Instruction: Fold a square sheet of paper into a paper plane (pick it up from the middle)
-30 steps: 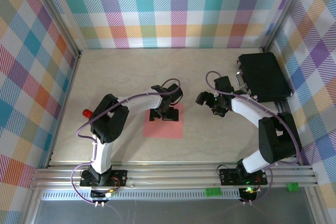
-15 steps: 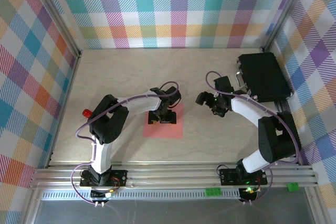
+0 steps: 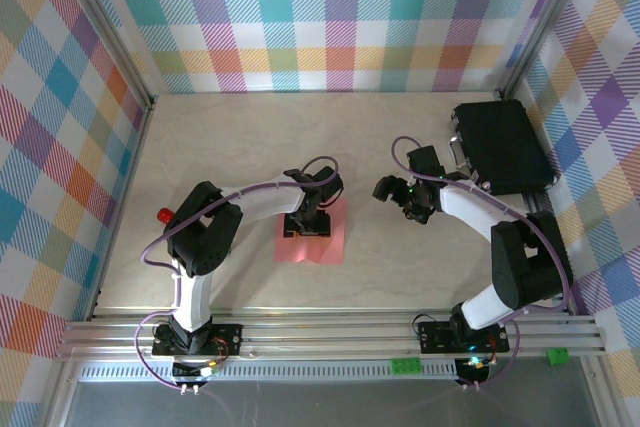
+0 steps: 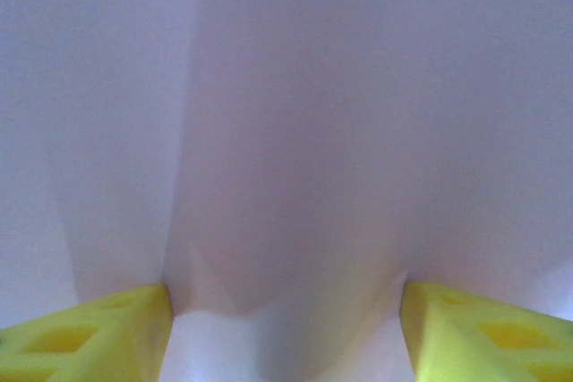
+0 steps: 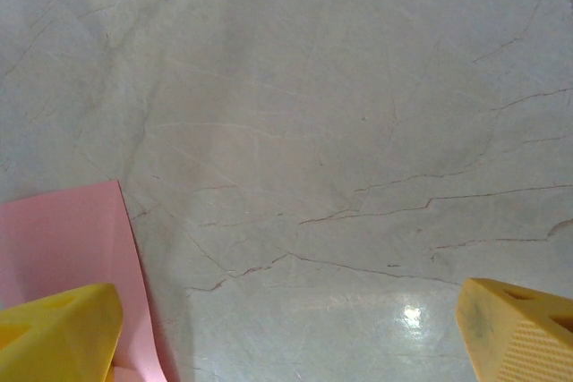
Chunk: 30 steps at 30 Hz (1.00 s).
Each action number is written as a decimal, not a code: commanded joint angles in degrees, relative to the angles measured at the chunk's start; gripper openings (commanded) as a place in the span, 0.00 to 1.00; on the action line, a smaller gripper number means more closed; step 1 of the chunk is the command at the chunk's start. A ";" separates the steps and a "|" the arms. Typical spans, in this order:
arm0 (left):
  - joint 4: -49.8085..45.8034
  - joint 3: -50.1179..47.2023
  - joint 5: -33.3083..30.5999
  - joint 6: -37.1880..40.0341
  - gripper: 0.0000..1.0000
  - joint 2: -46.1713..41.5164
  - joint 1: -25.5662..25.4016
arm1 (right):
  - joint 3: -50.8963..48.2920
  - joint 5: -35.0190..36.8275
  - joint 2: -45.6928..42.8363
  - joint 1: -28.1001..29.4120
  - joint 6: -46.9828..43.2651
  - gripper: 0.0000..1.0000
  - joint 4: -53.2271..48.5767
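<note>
One pink sheet (image 3: 327, 245), buckled under left tool (image 3: 308, 228)

The top external camera sits high above and behind the arm bases (image 3: 195, 337), looking steeply down on the whole pale marbled table (image 3: 400, 147), with the bases at 6 o'clock. The left wrist camera is pressed close over the thin salmon-pink square sheet of paper (image 4: 286, 131) — its yellow fingertips (image 4: 89, 333) at 7 and 5 o'clock. The right wrist camera looks down from slightly farther, with the sheet's corner at 8 o'clock — the sheet is common to all three views.
</note>
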 commanded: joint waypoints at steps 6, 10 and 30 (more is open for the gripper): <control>3.00 -2.77 2.66 -0.43 0.41 -6.07 1.37 | -1.90 -1.75 -1.09 -0.42 1.21 0.96 2.64; 7.97 -4.44 7.97 -0.25 0.32 -11.45 3.41 | -3.19 -3.33 -3.59 -0.75 1.68 0.96 5.58; 45.91 -18.37 30.94 -12.63 0.26 -8.67 9.57 | -5.58 -16.53 -6.44 0.59 -0.30 0.74 12.46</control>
